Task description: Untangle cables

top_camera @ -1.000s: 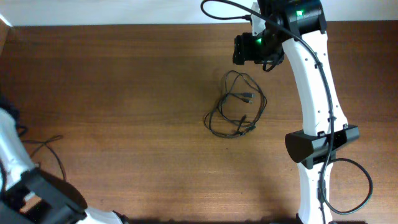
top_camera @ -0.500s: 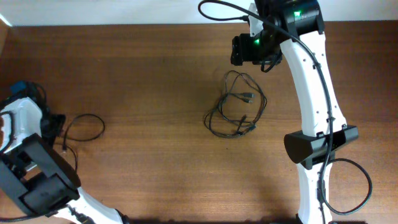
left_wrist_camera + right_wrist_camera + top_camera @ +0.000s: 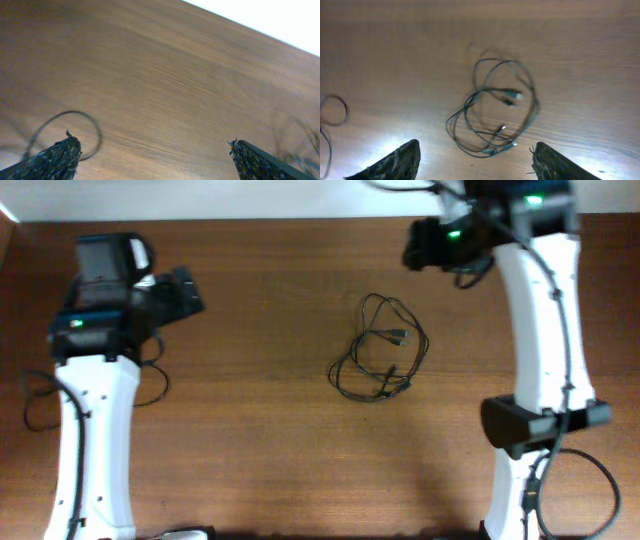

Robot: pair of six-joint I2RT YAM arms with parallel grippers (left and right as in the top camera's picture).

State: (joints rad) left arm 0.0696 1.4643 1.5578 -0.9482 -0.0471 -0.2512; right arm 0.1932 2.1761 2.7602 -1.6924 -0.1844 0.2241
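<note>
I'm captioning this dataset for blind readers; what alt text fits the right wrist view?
A loose tangle of thin black cables lies on the wooden table, ahead of and between the right tool's open fingertips, which touch nothing. A separate thin cord loop sits at the left edge.

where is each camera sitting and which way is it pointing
overhead: above the table, facing straight down; left arm and right arm flank the cables.
left wrist: on the left arm, facing low across the wood toward the far edge; open left end effector at the bottom.
right wrist: on the right arm, tilted down at the cables; open right end effector at the bottom.
shared: overhead and right wrist both show all the cables.
</note>
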